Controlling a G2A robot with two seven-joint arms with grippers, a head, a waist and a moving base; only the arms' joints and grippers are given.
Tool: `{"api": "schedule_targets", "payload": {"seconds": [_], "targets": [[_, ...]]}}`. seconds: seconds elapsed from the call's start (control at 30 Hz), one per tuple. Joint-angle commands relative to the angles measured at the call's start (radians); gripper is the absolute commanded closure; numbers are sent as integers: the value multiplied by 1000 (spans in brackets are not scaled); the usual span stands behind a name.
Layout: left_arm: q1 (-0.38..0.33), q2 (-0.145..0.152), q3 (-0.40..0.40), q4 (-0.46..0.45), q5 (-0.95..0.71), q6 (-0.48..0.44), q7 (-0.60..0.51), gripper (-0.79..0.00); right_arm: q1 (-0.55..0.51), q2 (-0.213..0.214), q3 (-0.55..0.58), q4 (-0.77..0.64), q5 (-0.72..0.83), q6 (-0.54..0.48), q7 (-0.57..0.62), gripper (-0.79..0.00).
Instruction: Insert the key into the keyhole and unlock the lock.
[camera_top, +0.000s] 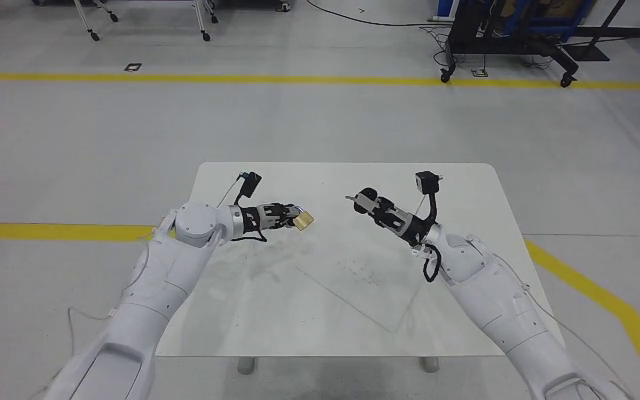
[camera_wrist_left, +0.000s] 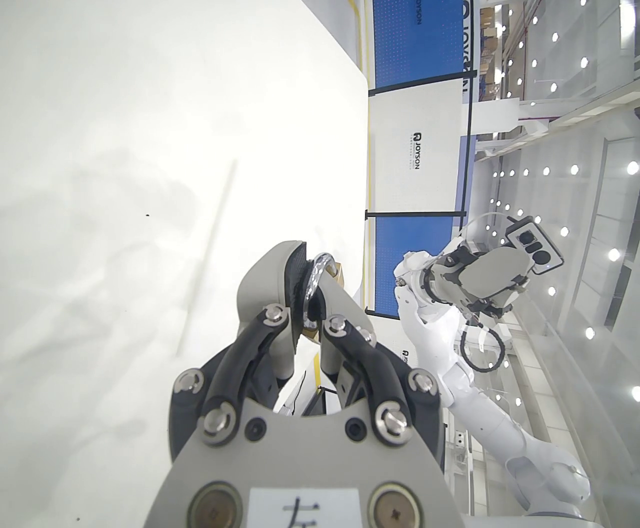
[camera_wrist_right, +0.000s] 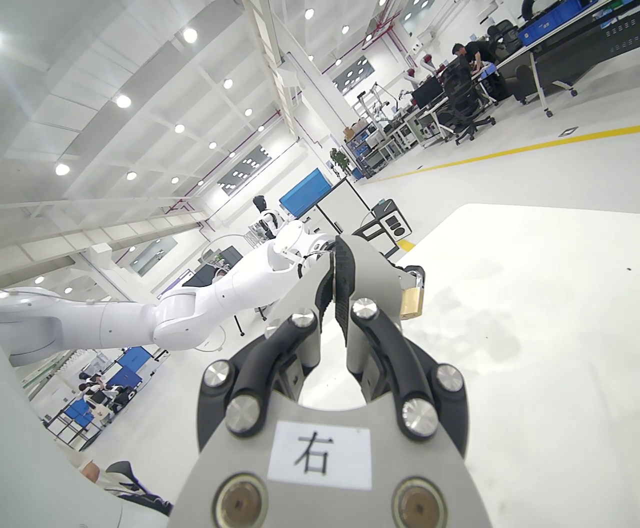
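Gripped the padlock (camera_top: 305, 219) by its shackle in the left pincer (camera_top: 290, 217), clenched, with the brass body jutting past the tips, likely to leave the keyhole end free. Clenched the right pincer (camera_top: 360, 200) too, apparently on the key (camera_top: 349, 198) – just a thin sliver at its tips. Hung both above the surface (camera_top: 350, 290), facing, near but apart – key not yet inserted.
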Motion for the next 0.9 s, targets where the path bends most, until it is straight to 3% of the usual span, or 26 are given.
{"api": "schedule_targets", "payload": {"seconds": [0.0,0.3,0.37,0.47,0.53,0.73,0.87], "targets": [[0,0,0,0,0,0,0,0,0,0,0,0,0,0,0,0],[0,0,0,0,0,0,0,0,-4,0,-2,-1,-5,14,2,0],[16,-3,-17,14,-96,45,-44,0,-17,-6,-14,-8,35,43,-5,0],[-6,-10,-44,83,-275,155,-201,0,-22,-14,-31,-7,51,77,-6,0],[-39,-24,-58,165,-439,287,-319,0,-26,-20,-40,-5,76,100,-10,0],[-138,-73,-2,346,-515,355,-335,0,-33,-23,-26,-8,117,134,5,0],[-158,-86,12,379,-525,368,-336,0,-32,-22,-18,-7,108,142,6,0]]}}
